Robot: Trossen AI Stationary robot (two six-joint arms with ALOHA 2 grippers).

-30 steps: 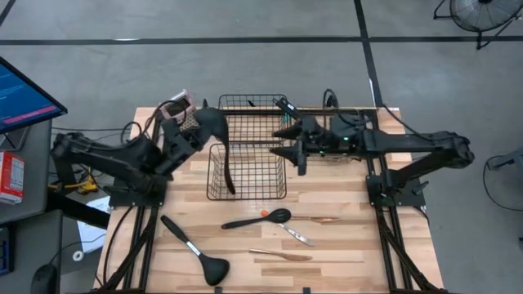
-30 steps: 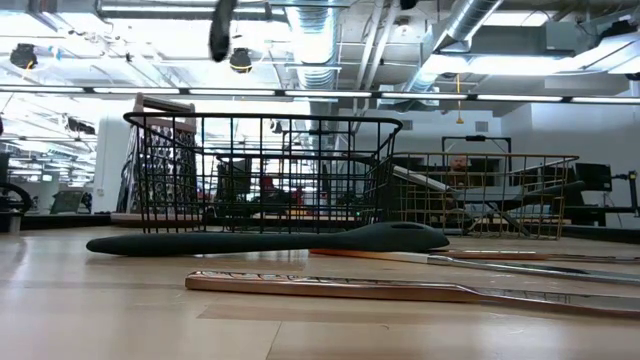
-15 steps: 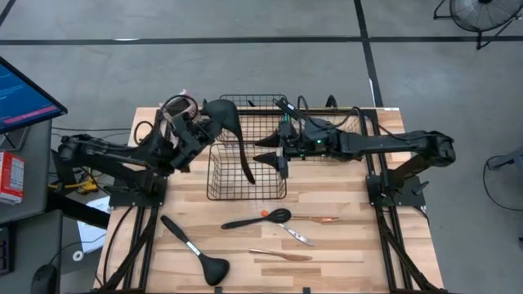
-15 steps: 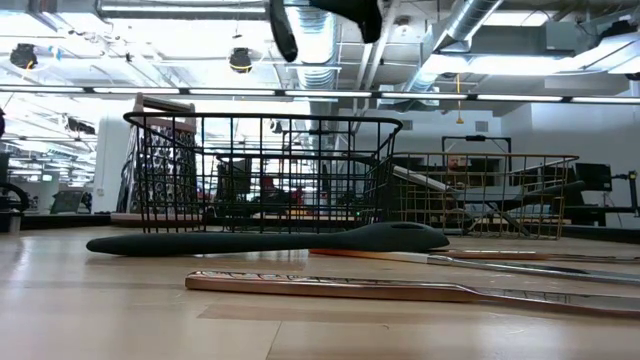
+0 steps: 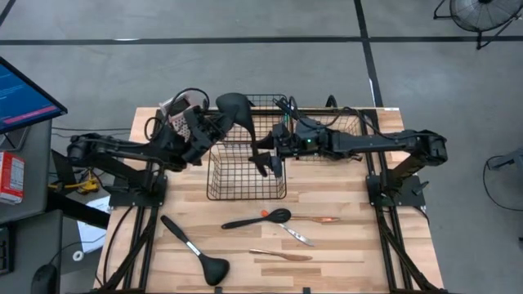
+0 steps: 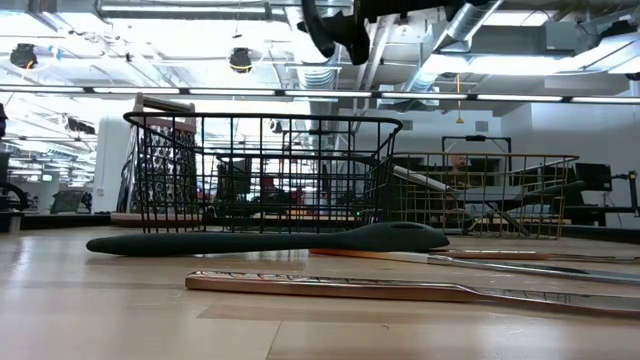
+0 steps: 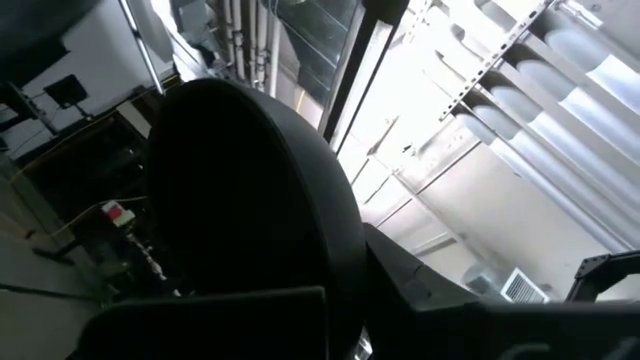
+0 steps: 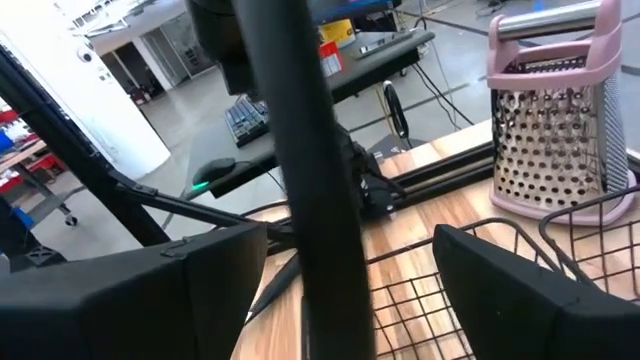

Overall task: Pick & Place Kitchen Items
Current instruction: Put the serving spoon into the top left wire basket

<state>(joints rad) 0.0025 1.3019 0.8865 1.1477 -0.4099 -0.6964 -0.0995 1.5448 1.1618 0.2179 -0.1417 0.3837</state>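
While the left gripper (image 5: 214, 129) stays clamped on the black ladle (image 5: 237, 110), its fingers shut tight on the upper handle, the utensil now hangs over the black wire basket (image 5: 245, 194) a little further right than a second ago

Ladle bowl up, handle trailing down toward the right arm; carried slightly right in the last second

Right gripper (image 5: 263, 155) has advanced over the basket; its fingers (image 8: 190, 290) stand wide apart with the ladle handle (image 8: 310, 180) passing between them, nothing gripped yet. Looks like a hand-over or a steadying grasp being set up – judgement only

Pink-topped grater (image 8: 550, 120) sits at the desk's back left corner, untouched

Remaining on the desk (image 5: 359, 253) in front of the basket: a second black ladle (image 5: 196, 251), a black spoon (image 5: 257, 219), thin copper-handled pieces (image 5: 282, 256). Most of the task still to do
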